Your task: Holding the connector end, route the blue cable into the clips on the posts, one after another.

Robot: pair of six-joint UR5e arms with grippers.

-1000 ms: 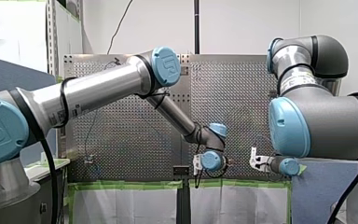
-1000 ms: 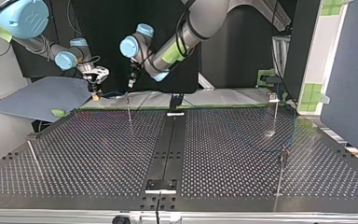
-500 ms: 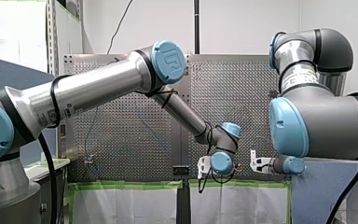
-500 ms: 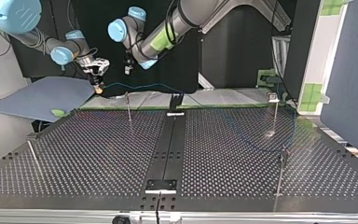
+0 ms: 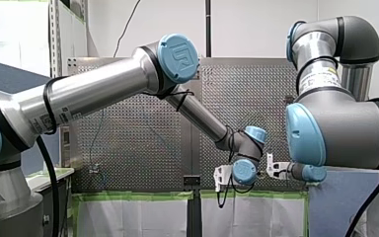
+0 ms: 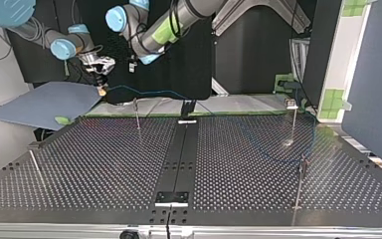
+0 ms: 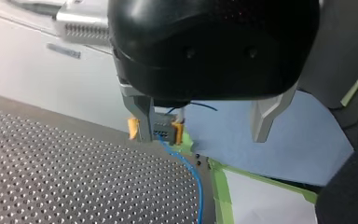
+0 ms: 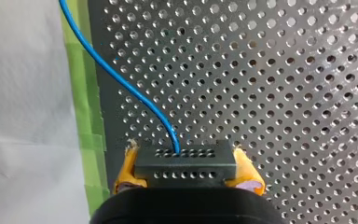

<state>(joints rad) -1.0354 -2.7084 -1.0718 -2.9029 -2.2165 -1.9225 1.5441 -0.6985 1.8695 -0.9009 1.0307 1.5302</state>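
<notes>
In the right wrist view my right gripper (image 8: 186,173) has its yellow pads (image 8: 125,170) shut on the black connector (image 8: 185,162). The blue cable (image 8: 121,80) runs out of the connector over the perforated plate. In the top view the same gripper (image 6: 100,85) holds the connector (image 6: 101,91) above the table's far edge, and the cable (image 6: 149,91) trails across to the posts at that view's right. My left gripper (image 7: 201,137) hangs open and empty, its metal fingers (image 7: 141,116) just short of the held connector (image 7: 164,129). It shows in the top view (image 6: 132,64) beside my right gripper.
Thin posts stand on the perforated table (image 6: 104,164): one near the far edge (image 6: 137,112), two at the top view's right (image 6: 294,117) (image 6: 300,183), one at its left (image 6: 34,162). A blue-grey sheet (image 6: 45,102) lies beyond the far left corner. Green tape (image 7: 221,186) edges the table.
My left arm has swung toward my right gripper, leftward and upward in the top view. My right gripper has risen a little with the connector, lifting the cable.
</notes>
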